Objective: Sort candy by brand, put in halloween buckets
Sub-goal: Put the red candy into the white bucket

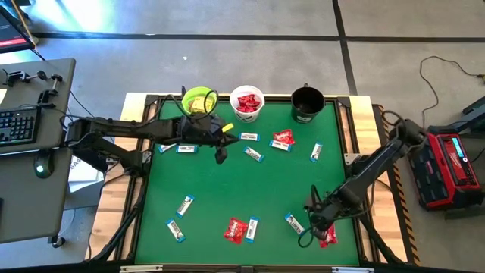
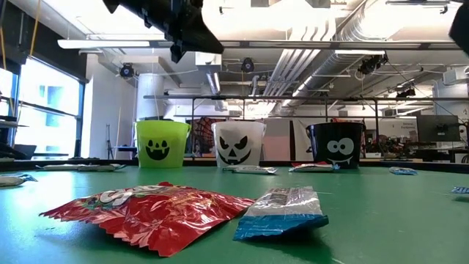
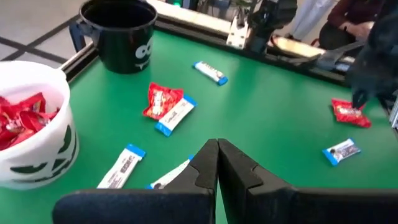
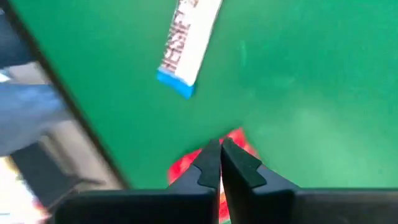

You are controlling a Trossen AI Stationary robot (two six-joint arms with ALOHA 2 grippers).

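Three halloween buckets stand at the far edge: lime green [image 1: 199,100] with yellow packets, white [image 1: 247,102] with red packets, and black [image 1: 307,104]. Candy lies scattered flat on the green table: blue-and-white bars [image 1: 252,154] and red packets [image 1: 283,137]. My left gripper [image 3: 217,143] is shut and empty, above the mat in front of the green and white buckets [image 1: 220,154]. My right gripper [image 4: 221,143] is near the table's near right corner [image 1: 322,226], shut and empty above a red packet [image 1: 327,236]. My right gripper holds nothing between its two fingertips. The fingers come steeply from above, pointing down. The packet lies below them [image 3: 348,112] on the mat.
A blue-and-white bar [image 1: 294,223] lies just left of my right gripper. A red packet [image 1: 235,229] and a bar [image 1: 251,227] lie at the near middle, with more bars at the near left [image 1: 175,230]. A raised frame [image 1: 352,129] borders the mat.
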